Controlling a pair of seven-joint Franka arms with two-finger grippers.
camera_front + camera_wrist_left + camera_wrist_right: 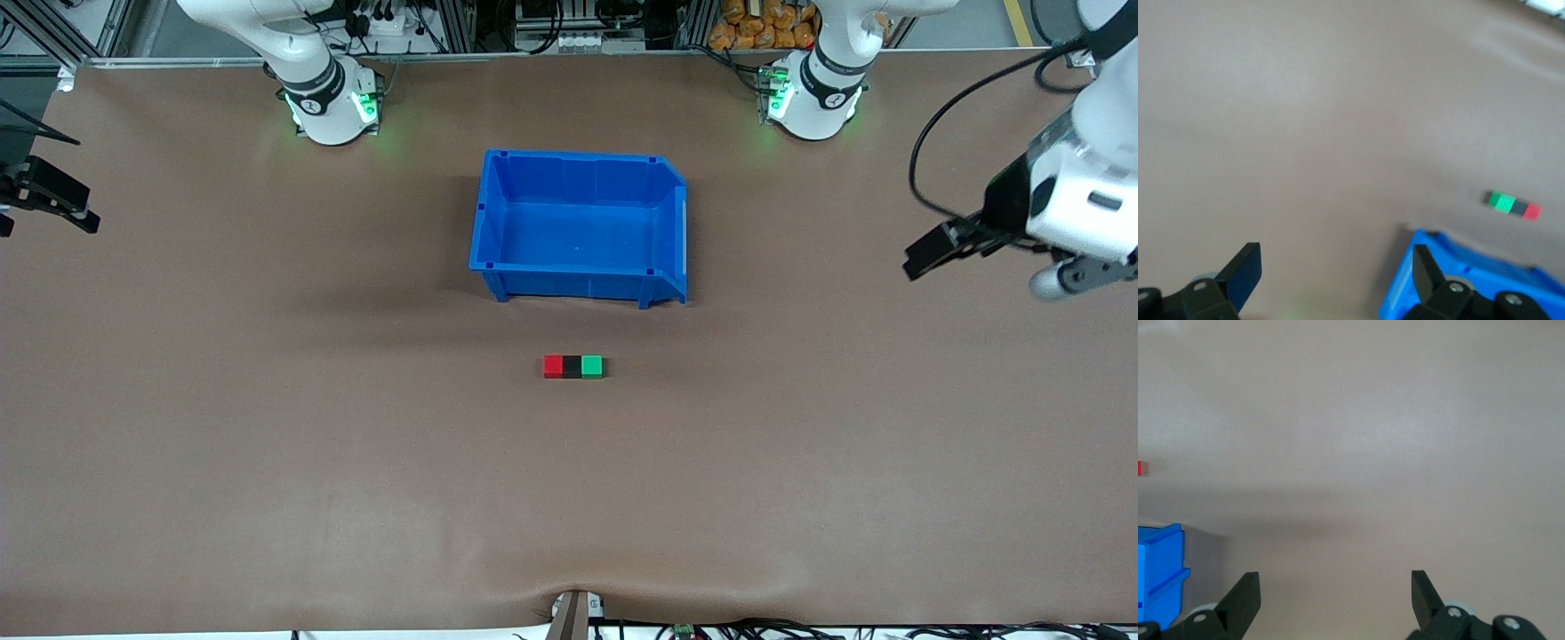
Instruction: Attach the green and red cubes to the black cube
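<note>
1. Red, black and green sit in one tight row: the red cube (553, 366), the black cube (572, 366) and the green cube (592, 366) touch face to face, so you can judge the joining done.
2. The row's long axis runs along the table from the right arm's end to the left arm's, red toward the right arm, green toward the left. It lies nearer the front camera than the blue bin (582, 284), just apart from it.
3. Your left gripper (1331, 277) hangs over the left arm's end of the table, fingers spread wide and empty.
4. Your right gripper (1333, 597) waits over the other end, spread wide too, holding nothing.
5. Both hands are well apart from the row; the left looks clearly nearer.
6. The brown table cover (267, 444) is flat and bare around the cubes.
</note>
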